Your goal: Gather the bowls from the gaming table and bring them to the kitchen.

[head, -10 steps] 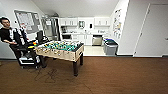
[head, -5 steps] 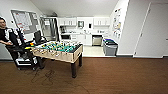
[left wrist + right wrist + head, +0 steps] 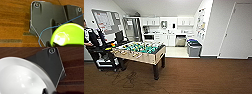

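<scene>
Bowls showed close in both wrist views. A lime green bowl [image 3: 67, 35] sat right up against the left wrist's camera, above a brown wood-grain floor [image 3: 13, 21], with a thin blue cable [image 3: 50, 29] curving past its rim and across the robot's dark plate. Whether the left gripper's fingers closed on that bowl could not be told. A glossy white bowl [image 3: 21, 79] lay just as close to the right wrist's camera, its rim crossing the dark plate, with the same brown floor beyond it. Whether the right gripper gripped it could not be told either.

From the head view, the brown floor [image 3: 196, 75] ran forward to a foosball table [image 3: 142, 51] with a green field and rods, standing on dark legs to the left of centre. A person [image 3: 91, 41] in dark clothes stood at the far left beside a dark cart [image 3: 104, 58], under a notice board [image 3: 105, 21] on the wall. Behind the foosball table the kitchen [image 3: 166, 31] opened up, with white cabinets, a countertop and a pale floor. A grey bin [image 3: 194, 47] stood at the kitchen's right edge, next to a white wall with a poster [image 3: 200, 22]. A white door [image 3: 237, 31] stood on the right.
</scene>
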Tool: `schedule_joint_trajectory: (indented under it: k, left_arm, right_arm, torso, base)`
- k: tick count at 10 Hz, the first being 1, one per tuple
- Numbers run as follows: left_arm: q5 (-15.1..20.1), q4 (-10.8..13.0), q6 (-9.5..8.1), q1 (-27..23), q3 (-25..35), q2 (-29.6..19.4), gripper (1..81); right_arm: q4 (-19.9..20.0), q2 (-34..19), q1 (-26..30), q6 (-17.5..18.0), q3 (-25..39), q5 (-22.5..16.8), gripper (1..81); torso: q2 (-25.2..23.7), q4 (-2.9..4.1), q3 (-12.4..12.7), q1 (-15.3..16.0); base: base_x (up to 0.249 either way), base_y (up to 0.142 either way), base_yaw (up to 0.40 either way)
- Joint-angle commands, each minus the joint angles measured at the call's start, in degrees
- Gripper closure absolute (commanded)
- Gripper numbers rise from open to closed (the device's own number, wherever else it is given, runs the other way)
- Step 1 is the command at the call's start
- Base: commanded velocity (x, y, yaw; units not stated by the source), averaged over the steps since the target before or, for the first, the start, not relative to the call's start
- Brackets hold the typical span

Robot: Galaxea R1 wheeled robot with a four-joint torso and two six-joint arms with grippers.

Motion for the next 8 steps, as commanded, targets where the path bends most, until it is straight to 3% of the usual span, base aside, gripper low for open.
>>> schedule_joint_trajectory:
  k: [1,4,8]
  left_arm:
    - [2.7,-0.2,0.18,-1.3,-0.4,-0.7,81.1]
    - [2.6,-0.2,0.18,-1.3,-0.4,-0.7,81.1]
    - [2.5,-0.3,0.18,-1.3,-0.4,-0.7,81.1]
  right_arm:
    - [-0.9,-0.6,2.0,-0.2,0.2,-2.7,81.1]
    - [-0.9,-0.5,2.2,-0.2,0.2,-2.7,81.1]
    - [-0.9,-0.4,2.6,-0.2,0.3,-2.8,81.1]
  torso:
    - [0.0,0.0,0.0,0.0]
    - [0.0,0.0,0.0,0.0]
    - [0.0,0.0,0.0,-0.1]
  base:
    - [0.147,-0.085,0.0]
    - [0.146,-0.081,0.0]
    - [0.151,0.0,0.0]
